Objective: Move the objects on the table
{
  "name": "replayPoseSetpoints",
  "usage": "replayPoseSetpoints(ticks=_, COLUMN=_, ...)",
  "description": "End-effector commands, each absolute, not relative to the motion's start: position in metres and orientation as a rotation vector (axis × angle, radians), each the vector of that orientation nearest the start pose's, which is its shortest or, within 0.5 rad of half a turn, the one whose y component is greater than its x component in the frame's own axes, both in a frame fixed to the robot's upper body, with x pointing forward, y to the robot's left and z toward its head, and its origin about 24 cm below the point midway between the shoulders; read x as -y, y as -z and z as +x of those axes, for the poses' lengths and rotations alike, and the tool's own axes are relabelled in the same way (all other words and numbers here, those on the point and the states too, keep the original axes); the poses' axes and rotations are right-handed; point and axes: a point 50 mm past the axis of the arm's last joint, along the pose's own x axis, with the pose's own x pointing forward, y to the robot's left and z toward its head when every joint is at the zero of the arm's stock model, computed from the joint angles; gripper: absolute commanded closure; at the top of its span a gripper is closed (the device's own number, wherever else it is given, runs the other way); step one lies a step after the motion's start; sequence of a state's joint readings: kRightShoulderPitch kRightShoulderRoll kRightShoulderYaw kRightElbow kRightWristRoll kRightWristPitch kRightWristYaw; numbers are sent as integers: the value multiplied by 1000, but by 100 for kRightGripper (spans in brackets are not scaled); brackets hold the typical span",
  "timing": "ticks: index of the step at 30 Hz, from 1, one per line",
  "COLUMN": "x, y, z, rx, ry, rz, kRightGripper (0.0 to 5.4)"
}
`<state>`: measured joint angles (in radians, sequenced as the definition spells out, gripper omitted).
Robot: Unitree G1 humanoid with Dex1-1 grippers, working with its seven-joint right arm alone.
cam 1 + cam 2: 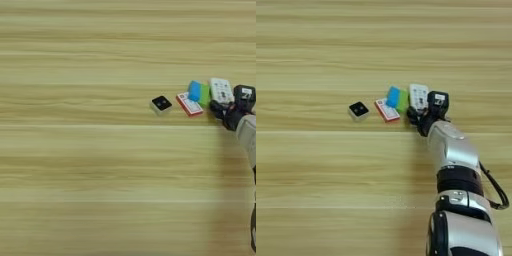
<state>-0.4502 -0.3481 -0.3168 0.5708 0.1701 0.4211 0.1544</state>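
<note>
Objects (388, 104) clustered mid-table (316, 170), none visibly relocated; gripper (425, 111) at remote (418, 96), fingers part-closed around it.

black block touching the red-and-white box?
No. The small black square block sits apart, left of the red-and-white flat box, bare table between.

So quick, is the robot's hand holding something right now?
Right end effector: part-closed around the near end of the long white button remote; whether it is holding anything cannot be told.
</note>
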Motion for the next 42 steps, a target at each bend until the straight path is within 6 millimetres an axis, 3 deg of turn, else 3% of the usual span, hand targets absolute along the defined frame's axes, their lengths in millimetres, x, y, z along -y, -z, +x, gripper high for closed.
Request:
replayPoseSetpoints(ticks=1, x=278, y=-83, z=331, rx=-243, ry=171, rz=42, kRightGripper=251)
replayPoseSetpoints(ticks=12, x=264, y=-106, z=325, rx=-152, ry=127, rz=7, kRightGripper=251)
replayPoseSetpoints(ticks=20, x=202, y=-129, z=320, rx=-118, ry=-167, rz=26, kRightGripper=251)
replayPoseSetpoints(ticks=27, x=165, y=-126, z=308, rx=-165, ry=-328, rz=21, kRightGripper=251)
replayPoseSetpoints(ticks=37, x=133, y=-110, z=296, rx=-243, ry=-457, rz=-11, kRightGripper=251)
replayPoseSetpoints(ticks=42, x=125, y=-101, z=293, rx=-276, ry=-487, rz=-20, kRightGripper=251)
